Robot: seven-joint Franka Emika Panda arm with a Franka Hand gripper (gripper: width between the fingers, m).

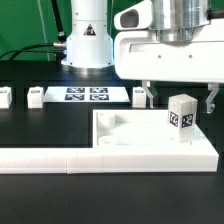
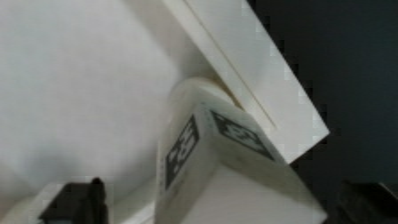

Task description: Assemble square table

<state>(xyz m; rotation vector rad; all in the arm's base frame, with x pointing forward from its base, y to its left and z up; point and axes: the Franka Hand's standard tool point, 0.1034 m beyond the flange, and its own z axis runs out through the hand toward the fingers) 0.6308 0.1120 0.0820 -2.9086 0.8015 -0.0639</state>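
Observation:
The white square tabletop (image 1: 135, 135) lies upside down on the black table, its raised rim (image 2: 249, 60) showing in the wrist view. One white leg (image 1: 182, 117) with black-white tags stands upright in the tabletop's corner at the exterior view's right. My gripper (image 1: 179, 100) hovers just over that leg and is open. Its dark fingers (image 1: 148, 97) stand well clear on either side, touching nothing. In the wrist view the leg (image 2: 222, 150) rises between the two fingertips (image 2: 75, 200), with gaps on both sides. Three more short legs (image 1: 36, 95) lie loose at the back.
A long white L-shaped rail (image 1: 60, 157) runs along the tabletop's front edge. The marker board (image 1: 85, 95) lies at the back, in front of the robot base (image 1: 88, 45). One of the loose legs (image 1: 139, 95) sits just behind the tabletop, and another (image 1: 3, 97) lies at the far left.

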